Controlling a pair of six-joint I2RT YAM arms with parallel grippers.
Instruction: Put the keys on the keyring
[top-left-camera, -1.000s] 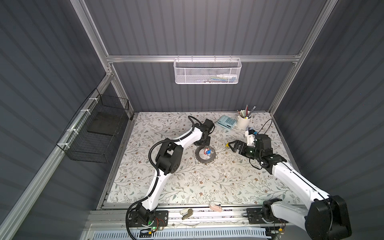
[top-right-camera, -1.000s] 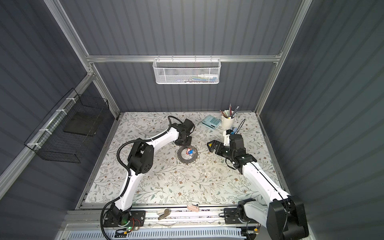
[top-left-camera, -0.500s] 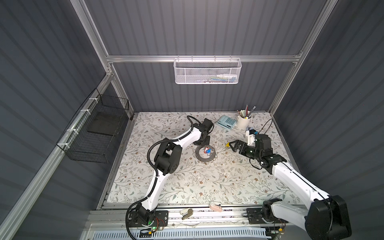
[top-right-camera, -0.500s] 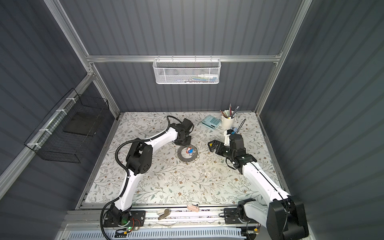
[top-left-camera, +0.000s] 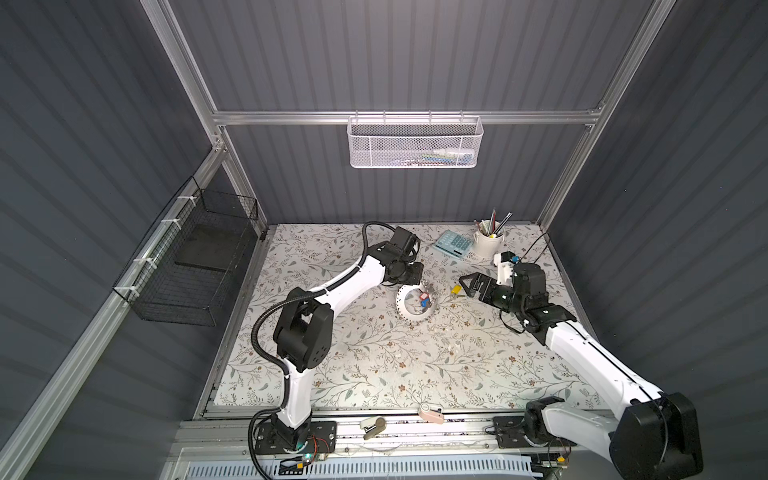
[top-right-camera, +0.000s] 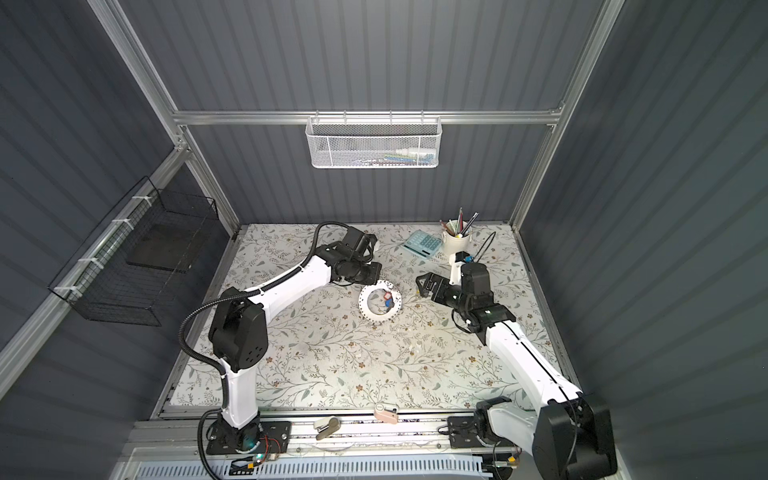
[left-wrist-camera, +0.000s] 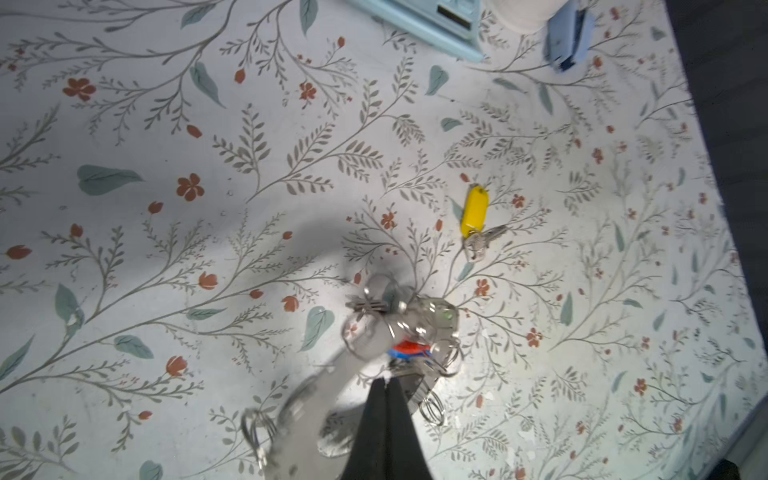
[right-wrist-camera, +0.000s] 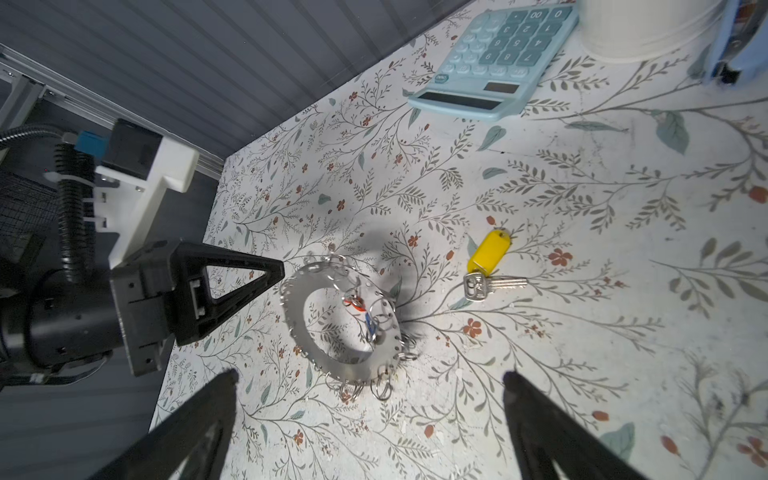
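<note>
One metal key with a yellow plastic tag (right-wrist-camera: 488, 251) lies loose just right of the large flat grey keyring (right-wrist-camera: 294, 303) — left gripper (right-wrist-camera: 280, 268) pinches its rim, holding it tilted, probably to offer the wire loops (right-wrist-camera: 383, 390); right gripper (top-left-camera: 466, 286) gapes wide.

There is one keyring (right-wrist-camera: 347, 365); the wire loops on its edge are too many to count surely. I count three keys: one yellow-tag key (right-wrist-camera: 484, 262) lying alone on the surface (top-left-camera: 374, 365), and one red-tag key (right-wrist-camera: 355, 303) and one blue-tag key (right-wrist-camera: 370, 325), both seen in the ring's open centre. At the far right are one calculator (top-left-camera: 454, 244), one white cup (top-left-camera: 488, 246) with several pens (top-left-camera: 495, 218), and one pale blue clip (left-wrist-camera: 567, 31). There are two baskets, one white basket (top-left-camera: 413, 143) and one black basket (top-left-camera: 187, 266). On the near rail lie two small objects, one pink object (top-left-camera: 430, 413) and one grey-beige object (top-left-camera: 374, 426).
</note>
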